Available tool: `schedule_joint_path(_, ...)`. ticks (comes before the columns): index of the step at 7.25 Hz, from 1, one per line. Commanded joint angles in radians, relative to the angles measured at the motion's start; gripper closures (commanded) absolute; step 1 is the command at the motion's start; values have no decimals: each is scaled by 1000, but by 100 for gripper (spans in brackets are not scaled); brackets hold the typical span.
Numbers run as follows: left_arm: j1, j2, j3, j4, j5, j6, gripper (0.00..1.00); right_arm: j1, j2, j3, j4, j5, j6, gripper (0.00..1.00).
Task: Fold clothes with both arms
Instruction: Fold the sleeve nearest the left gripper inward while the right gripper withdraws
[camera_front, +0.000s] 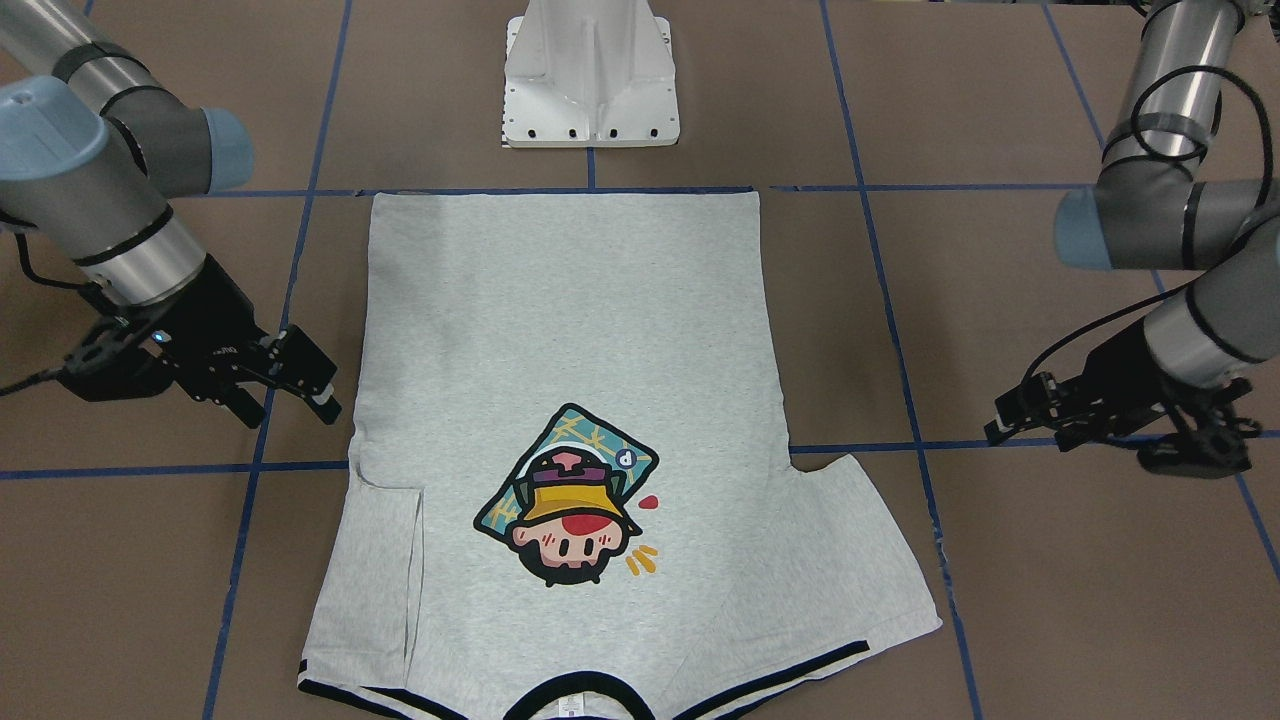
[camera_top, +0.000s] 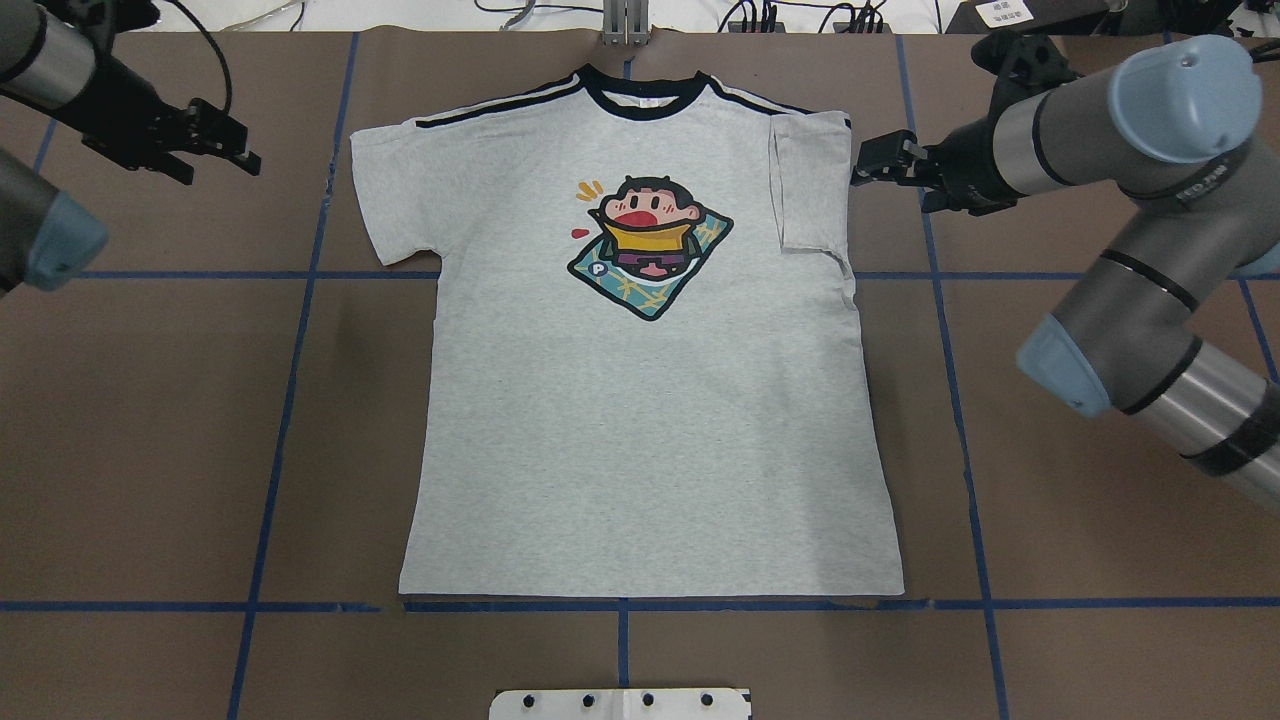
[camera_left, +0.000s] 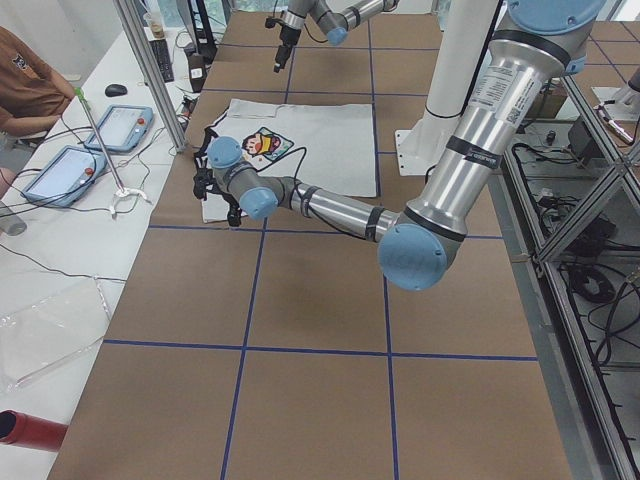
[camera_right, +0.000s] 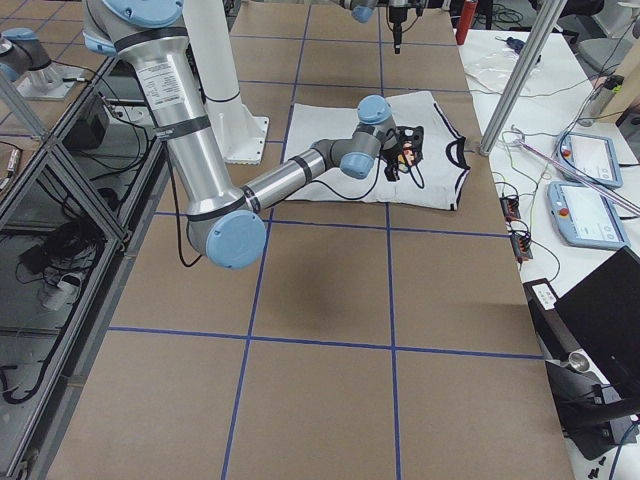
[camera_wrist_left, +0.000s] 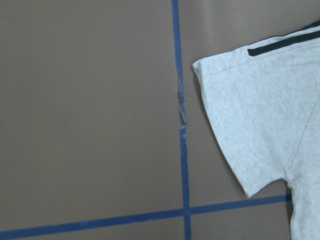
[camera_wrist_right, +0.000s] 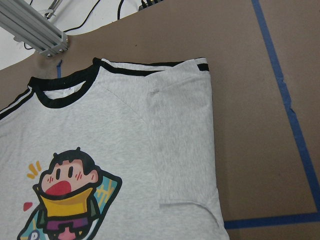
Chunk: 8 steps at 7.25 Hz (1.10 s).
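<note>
Across from the robot, front-facing view first: the grey T-shirt (camera_front: 600, 330) lies flat, print up, mid-worktop (camera_front: 1050, 600). Its hem is toward the robot's edge by the white pedestal (camera_front: 590, 80), and its collar is toward the operators' edge. The sleeve on the robot's right (camera_front: 385, 560) is already folded in over the body. The other sleeve (camera_front: 850, 560) is spread out flat. The right end effector (camera_front: 290, 408) hovers just beside the shirt's side, fingers apart, holding nothing. The left end effector (camera_front: 1015, 425) is off the cloth too; its fingers look apart and it's empty.

Overhead: same story. One sleeve is tucked, one is out, and the body is at full length. Both end effectors are up near the collar end, each clear of the fabric.

Side views: too small to add anything.

Left wrist cam looks down on the unfolded sleeve with bare worktop beside it. Right wrist cam shows the tucked sleeve lying pretty neat.

So, early days I'd say. My guess is the left sleeve fold comes next, and then the body has to be folded up.
</note>
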<state>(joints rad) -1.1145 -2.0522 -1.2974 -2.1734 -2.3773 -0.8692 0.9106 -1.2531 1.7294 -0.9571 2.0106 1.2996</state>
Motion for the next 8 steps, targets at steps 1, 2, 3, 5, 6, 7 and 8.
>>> schedule_joint_path(1, 41, -145, 265, -231, 124, -149, 11, 13, -103, 111, -2, 30, 0, 0)
schedule_joint_path(2, 57, -196, 359, -279, 172, -152, 14, 14, -112, 117, 1, 27, -2, 0)
schedule_joint_path(3, 62, -254, 456, -333, 193, -156, 19, 13, -109, 116, -2, 20, 0, 0)
schedule_joint_path(5, 97, -331, 585, -380, 245, -166, 36, 13, -109, 114, -2, 19, 0, 0)
schedule_joint_path(6, 110, -351, 651, -441, 280, -168, 44, 13, -109, 113, -2, 17, 0, 0)
schedule_joint_path(7, 116, -364, 667, -444, 300, -171, 50, 13, -111, 111, -2, 16, -2, 0)
schedule_joint_path(8, 117, -365, 678, -445, 312, -171, 53, 13, -109, 110, -2, 4, -2, 0)
